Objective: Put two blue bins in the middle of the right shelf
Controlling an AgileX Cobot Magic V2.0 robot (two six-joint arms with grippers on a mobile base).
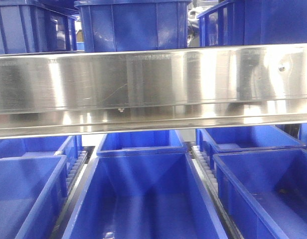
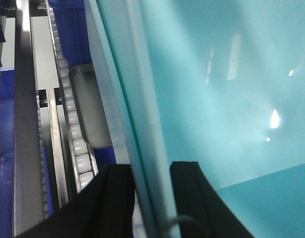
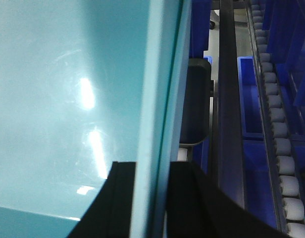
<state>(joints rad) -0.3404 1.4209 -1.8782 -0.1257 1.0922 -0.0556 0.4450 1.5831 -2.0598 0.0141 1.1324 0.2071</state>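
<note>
A long blue bin [image 1: 143, 199] fills the lower middle of the front view, on the level under the steel beam. A different, light teal bin shows in both wrist views. My left gripper [image 2: 151, 168] is shut on the teal bin's left wall [image 2: 142, 124], one black finger [image 2: 115, 198] outside and one inside. My right gripper [image 3: 151, 166] is shut on the same bin's right wall [image 3: 157, 99], which runs between its black fingers [image 3: 189, 198]. A second blue bin [image 1: 141, 142] sits just behind the long blue one. Neither gripper shows in the front view.
A wide steel shelf beam [image 1: 153, 84] crosses the front view, with blue bins [image 1: 133, 25] on the level above. More blue bins stand left [image 1: 24, 199] and right [image 1: 268, 194]. White roller tracks [image 1: 76, 172] [image 2: 76, 134] [image 3: 281, 148] run beside the long blue bin.
</note>
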